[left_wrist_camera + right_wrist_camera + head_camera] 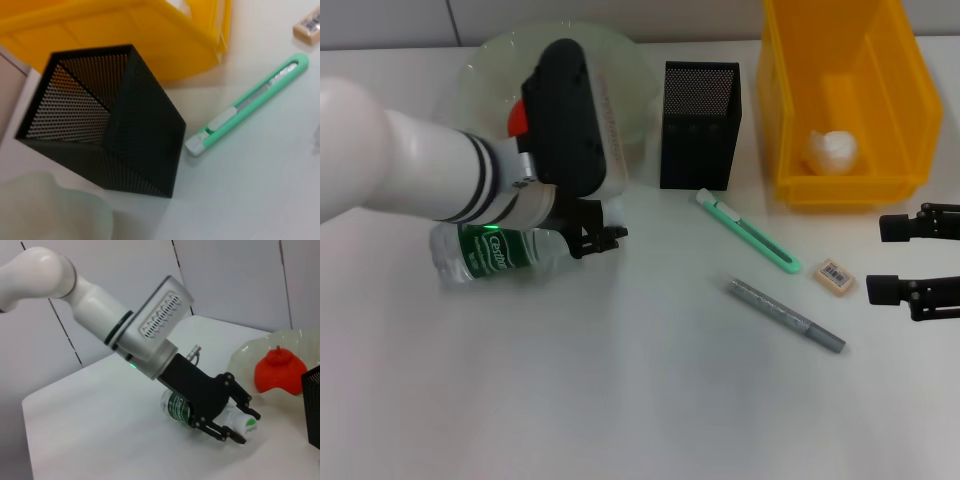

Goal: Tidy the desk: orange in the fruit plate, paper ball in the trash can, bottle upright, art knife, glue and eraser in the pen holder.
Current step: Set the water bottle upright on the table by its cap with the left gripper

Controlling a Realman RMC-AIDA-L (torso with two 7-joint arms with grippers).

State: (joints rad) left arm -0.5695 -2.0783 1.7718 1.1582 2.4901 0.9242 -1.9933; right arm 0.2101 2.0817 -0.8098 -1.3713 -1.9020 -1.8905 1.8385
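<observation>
Orange (276, 371): already in the fruit plate (480, 70), far left on the counter (650, 390); done.
Paper ball (831, 150): lies inside the trash can (790, 110), far right; done.
Bottle (490, 252): on its side at the left, cap pointing right, just near of the plate; not yet upright.
Left hand (239, 424): down at the bottle's cap end, its fingers spread around the neck and cap in the right wrist view; whether they already press on the bottle I cannot tell, so I judge the grasp only as being set up.
Art knife (748, 232): green, flat on the counter between the pen holder (700, 125) and the eraser (835, 276); not yet put away.
Glue (786, 315): the grey stick lying near of the knife looks like it; still on the counter.
Eraser: on the counter, right of the knife's near end, close to the right hand (912, 260).
Pen holder: upright, between plate and trash can; looks empty from the left wrist view.
Right hand: at the right edge, fingers apart, holding nothing.
Progress: two of six done; bottle in hand, three small items left.
</observation>
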